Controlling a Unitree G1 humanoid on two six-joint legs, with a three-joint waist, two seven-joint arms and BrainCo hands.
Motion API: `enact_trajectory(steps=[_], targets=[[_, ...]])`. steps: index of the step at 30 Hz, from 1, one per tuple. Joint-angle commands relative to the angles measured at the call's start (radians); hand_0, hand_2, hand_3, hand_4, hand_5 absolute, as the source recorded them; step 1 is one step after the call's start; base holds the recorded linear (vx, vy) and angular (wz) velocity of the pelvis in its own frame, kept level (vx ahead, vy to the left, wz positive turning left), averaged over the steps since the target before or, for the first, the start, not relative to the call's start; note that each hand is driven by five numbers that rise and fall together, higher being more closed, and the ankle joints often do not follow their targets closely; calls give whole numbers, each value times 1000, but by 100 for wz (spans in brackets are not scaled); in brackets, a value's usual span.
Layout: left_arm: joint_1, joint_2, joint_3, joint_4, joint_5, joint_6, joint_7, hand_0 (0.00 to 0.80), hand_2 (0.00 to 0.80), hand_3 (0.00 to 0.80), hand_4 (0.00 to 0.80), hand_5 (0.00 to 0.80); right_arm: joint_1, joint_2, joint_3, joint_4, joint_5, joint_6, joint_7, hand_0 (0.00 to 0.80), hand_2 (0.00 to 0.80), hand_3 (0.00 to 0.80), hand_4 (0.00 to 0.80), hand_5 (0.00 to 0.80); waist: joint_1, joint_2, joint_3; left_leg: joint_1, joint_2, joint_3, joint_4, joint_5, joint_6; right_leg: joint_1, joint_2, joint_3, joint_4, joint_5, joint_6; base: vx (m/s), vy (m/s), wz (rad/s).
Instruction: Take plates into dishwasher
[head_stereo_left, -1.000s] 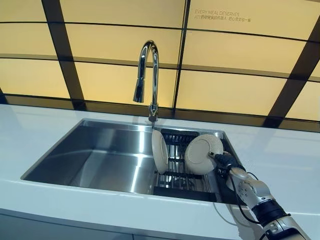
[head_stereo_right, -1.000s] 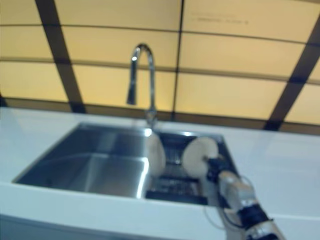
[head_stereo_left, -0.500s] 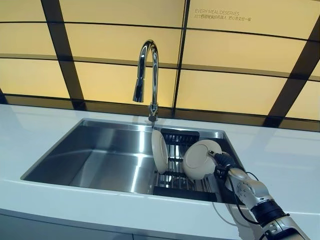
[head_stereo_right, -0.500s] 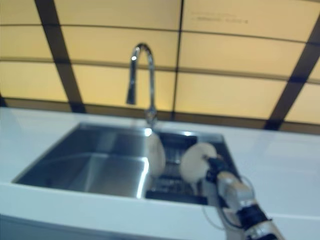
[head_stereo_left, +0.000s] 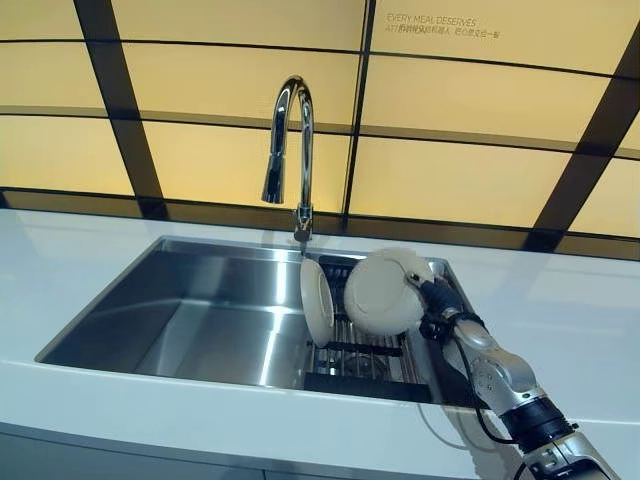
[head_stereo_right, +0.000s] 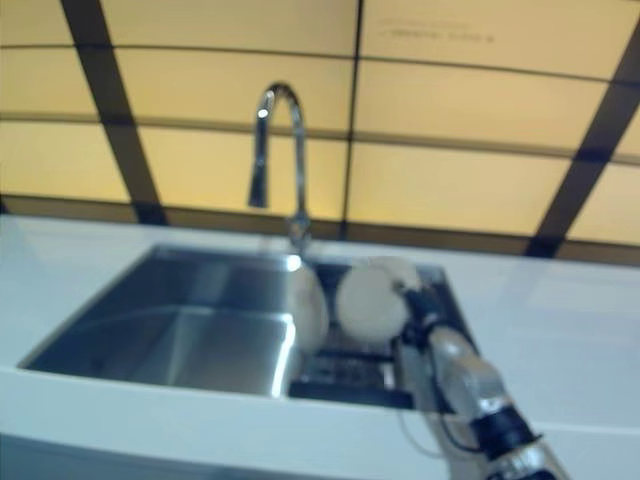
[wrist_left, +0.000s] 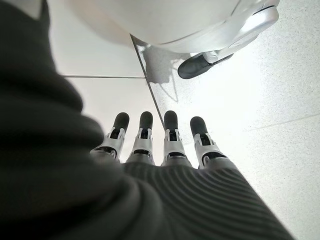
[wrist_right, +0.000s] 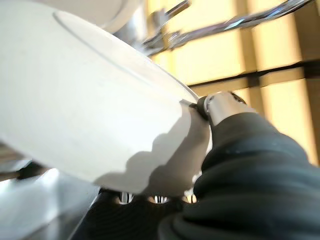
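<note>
My right hand (head_stereo_left: 441, 305) is shut on the rim of a cream plate (head_stereo_left: 385, 292), holding it lifted above the black dish rack (head_stereo_left: 362, 355) in the right part of the steel sink (head_stereo_left: 200, 310). In the right wrist view the plate (wrist_right: 85, 110) fills the picture, with my thumb (wrist_right: 220, 107) pressed on its edge. A second cream plate (head_stereo_left: 317, 301) stands on edge in the rack, just left of the held one. My left hand (wrist_left: 165, 145) hangs over the floor with straight fingers, holding nothing.
A tall chrome faucet (head_stereo_left: 290, 150) rises behind the sink, close to the plates. White countertop (head_stereo_left: 560, 330) surrounds the sink. Yellow wall panels with dark strips stand behind.
My right hand has lifted the plate up and to the left, out of the rack. The standing plate has stayed put.
</note>
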Motion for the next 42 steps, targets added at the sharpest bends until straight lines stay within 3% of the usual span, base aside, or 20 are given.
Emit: enact_trajectory(steps=[1,7,10,16,20,23,25,26,27,29,32,35,38,42], targets=[[-36,21,-34,37,-17,-21,16,0,0,0,0,0,-99,-4,-59,-125,63,-140,44,800,800,800,800,800,24,-24,-9,-23,-59,80,7,-52,46,59,0,16,7,-72,49,-6,39,0],[-30,17,-37,62,-14,-46,16,0,0,0,0,0,-118,2,-94,-233,81,-215,74,800,800,800,800,800,23,-21,-16,-20,-65,84,15,-62,54,58,-11,22,13,-69,57,-14,49,0],[-23,19,-36,70,-6,-57,13,0,0,0,0,0,-129,-18,-113,-278,34,-219,61,800,800,800,800,800,18,-21,-18,-19,-67,91,29,-72,60,53,-21,28,23,-66,65,-15,74,-5],[11,27,-35,101,48,-84,-4,0,0,0,0,0,-99,-129,-197,-370,-85,-211,8,800,800,800,800,800,-13,-37,-4,-38,-68,130,96,-107,73,5,-45,57,52,-28,100,12,80,-19],[23,47,-35,134,79,-83,6,0,0,0,0,0,-37,-214,-291,-421,-66,-237,-15,800,800,800,800,800,-58,-66,21,-33,-51,162,94,-111,59,-80,-32,60,53,44,138,-38,-20,-47],[14,59,-36,156,52,-77,18,0,0,0,0,0,-5,-249,-331,-429,-55,-269,-13,800,800,800,800,800,-77,-69,32,-18,-25,204,72,-101,52,-111,-42,8,92,44,146,-153,-23,-94],[-7,72,-12,150,31,-63,8,0,0,0,0,0,43,-289,-364,-429,-1,-311,6,800,800,800,800,800,-89,-60,28,-31,8,296,55,-77,58,-95,-85,-55,171,12,129,-345,-32,-92],[-10,74,-11,149,35,-62,6,0,0,0,0,0,49,-291,-368,-429,-2,-310,3,800,800,800,800,800,-90,-58,27,-33,12,307,53,-74,58,-92,-89,-60,178,8,128,-361,-50,-96],[-20,81,-11,149,5,-57,5,0,0,0,0,0,69,-303,-377,-426,24,-321,30,800,800,800,800,800,-95,-54,22,-47,33,353,53,-63,59,-73,-114,-82,214,-3,119,-200,-60,-114],[-43,94,-14,150,-29,-53,4,0,0,0,0,0,100,-317,-391,-406,43,-315,69,800,800,800,800,800,-107,-47,7,-66,67,403,60,-70,51,-15,-149,-75,235,-50,126,-259,-152,-130],[-66,101,-7,145,-38,-54,6,0,0,0,0,0,132,-322,-405,-369,48,-308,106,800,800,800,800,800,-116,-60,-18,-115,94,451,79,-58,52,56,-166,-50,214,-79,131,-206,-217,-89],[-77,102,-7,134,-35,-59,12,0,0,0,0,0,150,-317,-411,-354,51,-304,114,800,800,800,800,800,-121,-63,-36,-140,115,466,77,-35,38,99,-143,-22,159,-129,130,-220,-332,-103],[-93,104,-4,119,-41,-58,26,0,0,0,0,0,158,-312,-401,-360,31,-297,107,800,800,800,800,800,-121,-76,-36,-178,157,502,103,-6,-4,124,-96,-37,67,-138,123,-209,-437,-96],[-105,57,-28,67,-21,-96,23,0,0,0,0,0,161,-348,-379,-378,-53,-258,72,800,800,800,800,800,-131,-55,-16,-203,178,469,95,54,-65,119,-49,-13,3,-122,84,-197,-333,-38]])
